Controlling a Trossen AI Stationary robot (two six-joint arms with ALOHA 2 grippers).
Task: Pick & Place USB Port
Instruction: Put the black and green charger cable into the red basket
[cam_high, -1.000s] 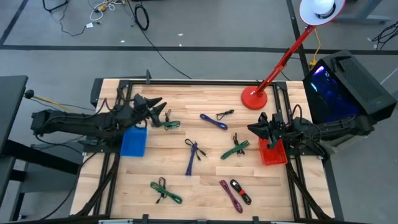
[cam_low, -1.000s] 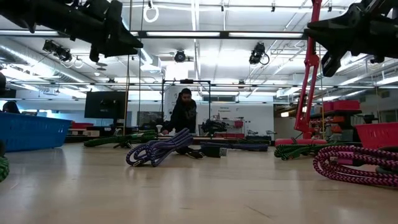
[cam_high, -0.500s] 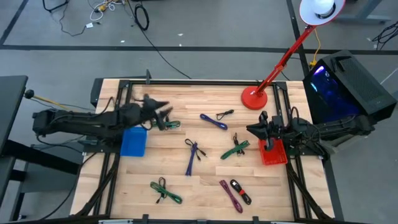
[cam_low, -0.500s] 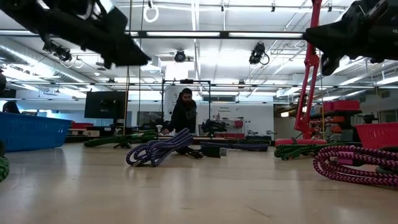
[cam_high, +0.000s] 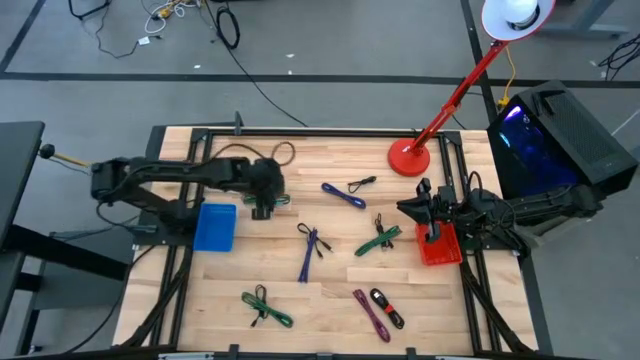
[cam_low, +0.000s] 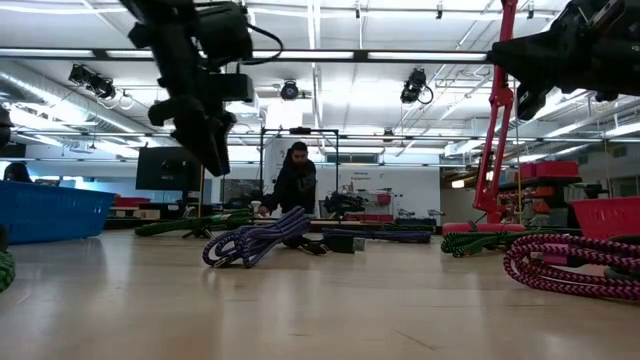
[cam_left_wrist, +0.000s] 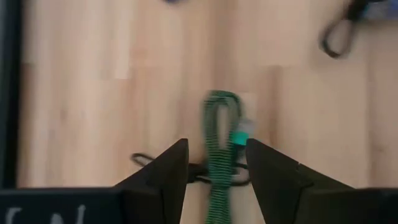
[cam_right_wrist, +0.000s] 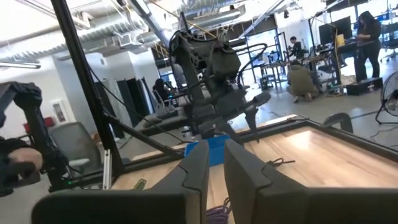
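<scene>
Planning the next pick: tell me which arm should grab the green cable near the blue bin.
Left. The left gripper hangs directly over the green cable, fingers open on either side of it, beside the blue bin. The right gripper waits across the table above the red bin.

We see two matte black robot arms built from slim, jointed segments. A black cable loops loosely over the left arm. The left gripper (cam_left_wrist: 214, 177) ends in two dark, wedge-shaped fingers (cam_left_wrist: 166, 180) with flat inner faces. The right gripper (cam_right_wrist: 211, 171) has the same pair of dark, angular fingers (cam_right_wrist: 193, 174). Black cables also trail along the right arm near its wrist.
</scene>
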